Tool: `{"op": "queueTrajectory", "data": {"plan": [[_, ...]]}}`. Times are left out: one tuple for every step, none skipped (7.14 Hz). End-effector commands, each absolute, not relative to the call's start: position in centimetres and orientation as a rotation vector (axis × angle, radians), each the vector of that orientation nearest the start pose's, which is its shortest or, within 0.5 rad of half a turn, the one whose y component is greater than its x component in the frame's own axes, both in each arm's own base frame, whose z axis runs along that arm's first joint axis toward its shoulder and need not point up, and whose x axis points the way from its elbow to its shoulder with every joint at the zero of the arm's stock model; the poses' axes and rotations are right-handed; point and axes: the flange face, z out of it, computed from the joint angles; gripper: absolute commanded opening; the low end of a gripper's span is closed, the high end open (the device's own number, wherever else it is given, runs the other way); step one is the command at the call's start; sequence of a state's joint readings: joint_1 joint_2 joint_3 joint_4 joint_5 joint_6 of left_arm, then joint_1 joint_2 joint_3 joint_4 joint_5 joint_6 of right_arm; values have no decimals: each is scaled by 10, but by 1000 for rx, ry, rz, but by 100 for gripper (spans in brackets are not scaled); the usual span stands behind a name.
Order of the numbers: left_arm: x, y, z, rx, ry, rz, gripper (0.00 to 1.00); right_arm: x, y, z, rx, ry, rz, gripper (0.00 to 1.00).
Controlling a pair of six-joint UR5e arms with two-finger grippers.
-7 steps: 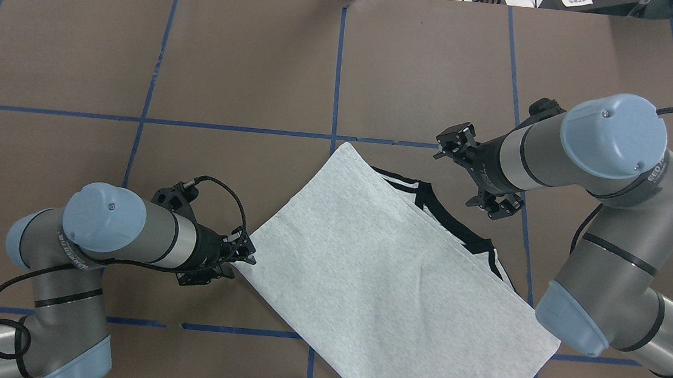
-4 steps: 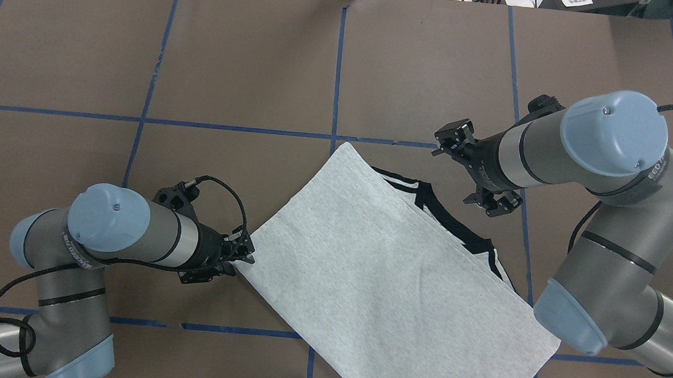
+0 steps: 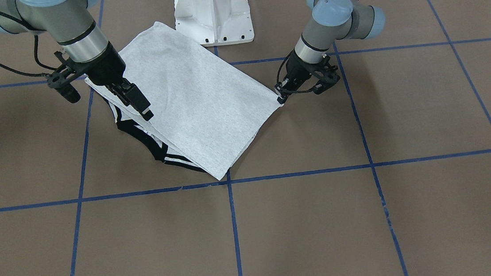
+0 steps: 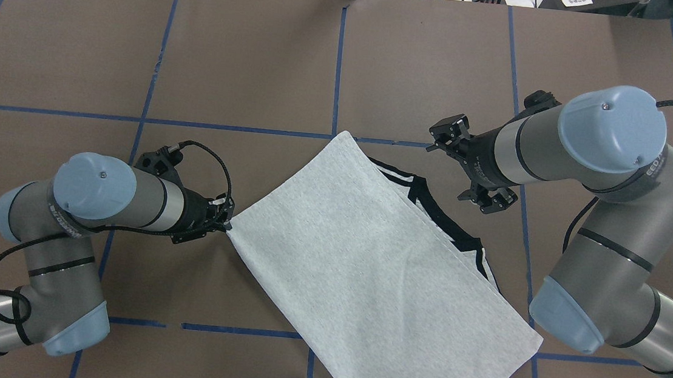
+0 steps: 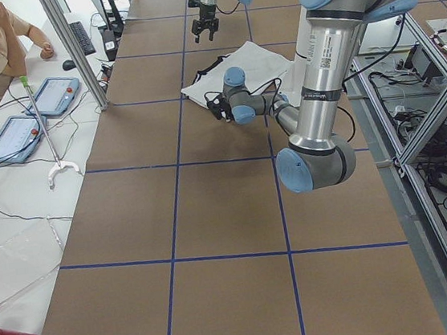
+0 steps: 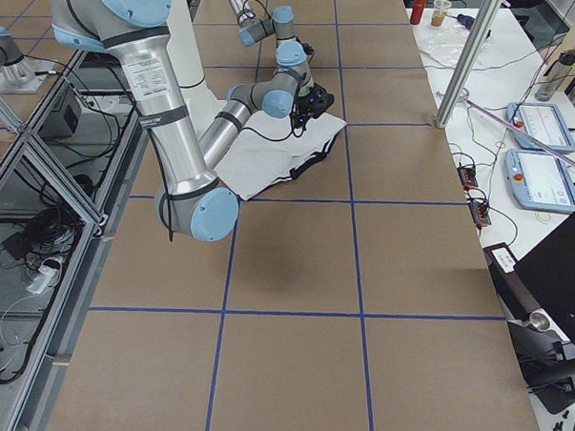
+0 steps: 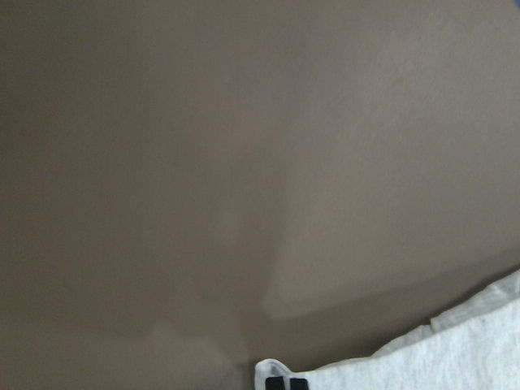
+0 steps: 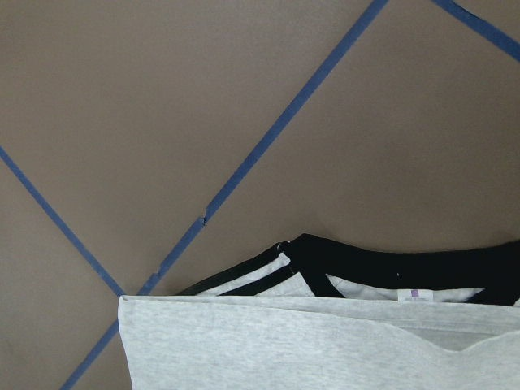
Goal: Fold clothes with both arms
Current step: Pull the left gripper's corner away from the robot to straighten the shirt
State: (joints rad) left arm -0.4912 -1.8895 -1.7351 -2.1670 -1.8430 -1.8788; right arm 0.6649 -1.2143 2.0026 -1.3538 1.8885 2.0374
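As seems likely, left hand (image 4: 226, 218) grips T-shirt (image 4: 378, 272).

Your left arm (image 4: 146, 204) lies low, its forearm reaching toward the table's middle. Its gripper (image 4: 227, 223) is pinched tight on a corner of the shirt (image 4: 366, 265). Your right arm (image 4: 559, 149) bends in from the table's right edge with the wrist angled down. Its gripper (image 4: 461, 166) is spread wide and holds nothing.
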Motion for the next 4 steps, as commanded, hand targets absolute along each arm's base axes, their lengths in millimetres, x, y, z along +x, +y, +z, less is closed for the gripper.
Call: {"op": "queueTrajectory", "data": {"plan": [[455, -458, 339, 16, 1098, -531, 0, -377, -424, 248, -201, -1060, 861, 100], [444, -525, 333, 85, 1083, -573, 0, -378, -425, 250, -201, -1055, 863, 100], [447, -586, 333, 111, 1053, -630, 0, -378, -425, 250, -200, -1055, 864, 100], [450, -638, 331, 152, 1080, -656, 0, -384, -421, 251, -191, -1051, 855, 100]]}}
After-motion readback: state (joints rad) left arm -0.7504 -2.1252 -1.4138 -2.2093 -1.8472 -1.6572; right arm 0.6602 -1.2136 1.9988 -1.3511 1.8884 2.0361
